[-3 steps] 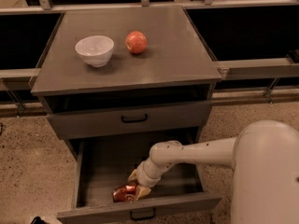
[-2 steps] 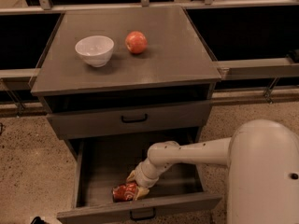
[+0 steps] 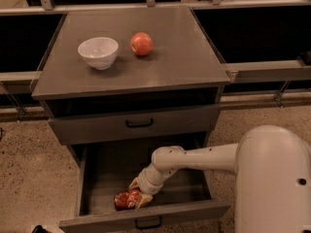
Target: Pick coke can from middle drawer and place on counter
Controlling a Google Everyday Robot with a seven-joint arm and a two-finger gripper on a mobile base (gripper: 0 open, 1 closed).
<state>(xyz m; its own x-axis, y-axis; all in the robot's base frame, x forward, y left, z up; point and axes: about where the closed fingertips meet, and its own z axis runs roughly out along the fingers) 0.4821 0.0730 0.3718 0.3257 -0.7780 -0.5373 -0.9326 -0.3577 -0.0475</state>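
Note:
The coke can (image 3: pixel 126 199) lies on its side near the front of the open middle drawer (image 3: pixel 146 217), red with silver ends. My gripper (image 3: pixel 138 194) reaches down into the drawer from the right on a white arm, and its fingers sit around the can's right end. The counter (image 3: pixel 184 57) is the grey cabinet top above.
A white bowl (image 3: pixel 98 52) and a red apple (image 3: pixel 141 43) stand on the counter's left half. A shut grey drawer (image 3: pixel 138 124) with a black handle sits above the open one. My white upper arm fills the lower right. Speckled floor surrounds the cabinet.
My arm and the can have barely moved; the gripper has settled slightly closer onto the can's end.

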